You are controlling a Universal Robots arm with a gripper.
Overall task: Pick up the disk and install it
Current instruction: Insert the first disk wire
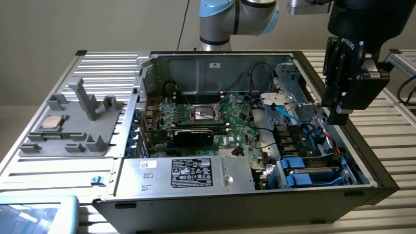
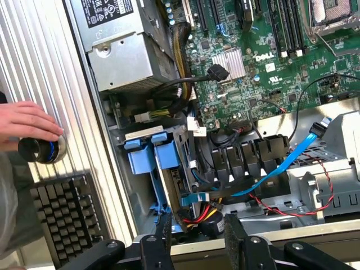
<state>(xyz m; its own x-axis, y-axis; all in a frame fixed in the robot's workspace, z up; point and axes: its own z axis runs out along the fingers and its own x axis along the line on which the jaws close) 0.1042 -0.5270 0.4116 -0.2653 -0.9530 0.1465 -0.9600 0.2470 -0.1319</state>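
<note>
The open computer case (image 1: 364, 161) lies on a slatted table. In its front drive bay, blue carrier brackets (image 1: 313, 174) stand on edge; in the wrist view the blue brackets (image 2: 151, 154) frame a grey slab that may be the disk, its white label hidden. My gripper (image 1: 338, 116) hangs above the case's wall on the exterior view's right, over the cables and well above the bay. Its two black fingers (image 2: 163, 239) stand apart over the bay's red and blue cables, and my gripper (image 2: 198, 239) is open with nothing between them.
The silver power supply box (image 1: 188, 173) with a black label lies beside the bay. A grey fixture (image 1: 71, 126) on the exterior view's left holds a CPU chip (image 1: 52, 123). A person's hand (image 2: 28, 121) rests on a black knob (image 2: 40, 149) near a keyboard (image 2: 67, 219).
</note>
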